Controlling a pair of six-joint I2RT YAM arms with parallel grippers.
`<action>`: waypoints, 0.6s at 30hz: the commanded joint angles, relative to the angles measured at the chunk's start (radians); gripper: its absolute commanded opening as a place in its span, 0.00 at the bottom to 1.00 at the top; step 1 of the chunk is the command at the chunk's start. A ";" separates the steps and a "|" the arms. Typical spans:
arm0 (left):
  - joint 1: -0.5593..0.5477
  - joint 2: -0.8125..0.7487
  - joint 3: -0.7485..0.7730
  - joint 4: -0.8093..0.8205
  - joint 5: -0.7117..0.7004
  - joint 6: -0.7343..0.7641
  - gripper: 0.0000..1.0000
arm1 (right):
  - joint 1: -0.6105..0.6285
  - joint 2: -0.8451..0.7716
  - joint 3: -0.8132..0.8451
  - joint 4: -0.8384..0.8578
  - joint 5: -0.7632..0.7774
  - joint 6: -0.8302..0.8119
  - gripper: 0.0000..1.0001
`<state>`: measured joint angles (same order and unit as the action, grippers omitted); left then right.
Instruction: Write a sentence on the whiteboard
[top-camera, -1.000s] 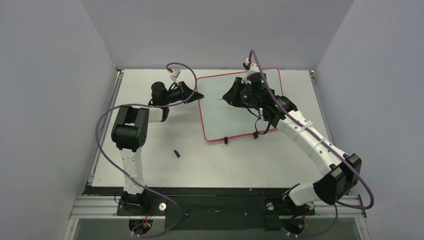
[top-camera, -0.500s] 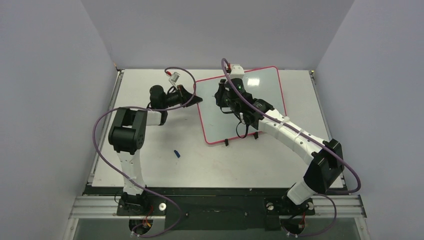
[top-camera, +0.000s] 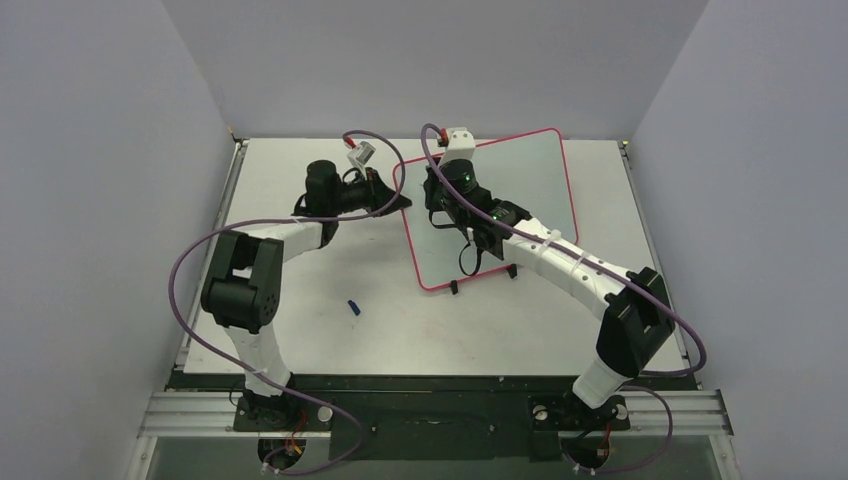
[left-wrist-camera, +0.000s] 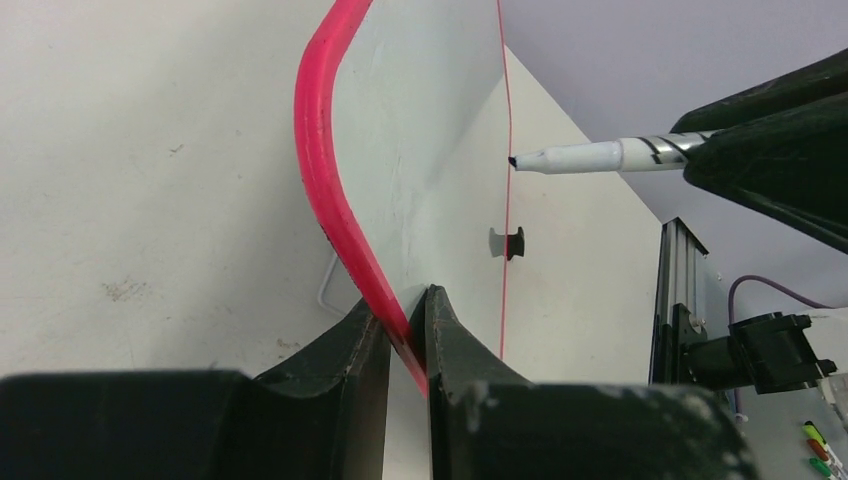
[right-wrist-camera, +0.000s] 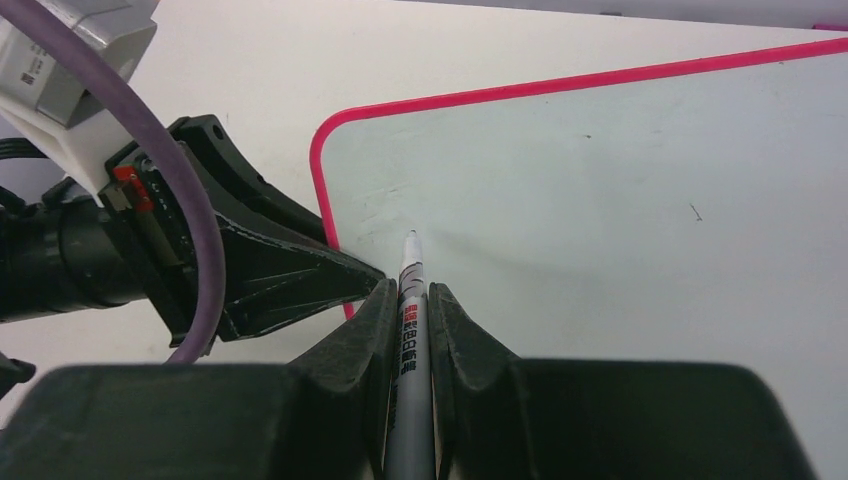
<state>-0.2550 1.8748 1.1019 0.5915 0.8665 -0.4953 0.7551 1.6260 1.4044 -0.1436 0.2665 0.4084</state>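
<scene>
Whiteboard (top-camera: 510, 200) in left claw (left-wrist-camera: 405, 308); right claw (right-wrist-camera: 408, 292): marker (left-wrist-camera: 590, 156).

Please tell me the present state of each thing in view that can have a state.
left pincer: shut on the red rim of the whiteboard.
right pincer: shut on the marker.
whiteboard: blank, no writing visible.
marker: uncapped, tip close to the board near its corner; whether it touches cannot be told.
small blue piece: lying loose on the table, apart from the board.
</scene>
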 joint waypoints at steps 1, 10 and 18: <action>-0.010 -0.036 -0.032 -0.121 -0.012 0.248 0.00 | 0.011 0.001 -0.007 0.081 0.034 -0.037 0.00; -0.015 -0.050 -0.034 -0.147 -0.027 0.285 0.00 | 0.013 0.018 -0.014 0.100 0.055 -0.052 0.00; -0.015 -0.060 -0.031 -0.172 -0.028 0.312 0.00 | 0.012 0.065 0.025 0.091 0.062 -0.053 0.00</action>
<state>-0.2554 1.8336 1.0889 0.4721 0.8555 -0.3843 0.7609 1.6558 1.3968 -0.0959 0.3012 0.3695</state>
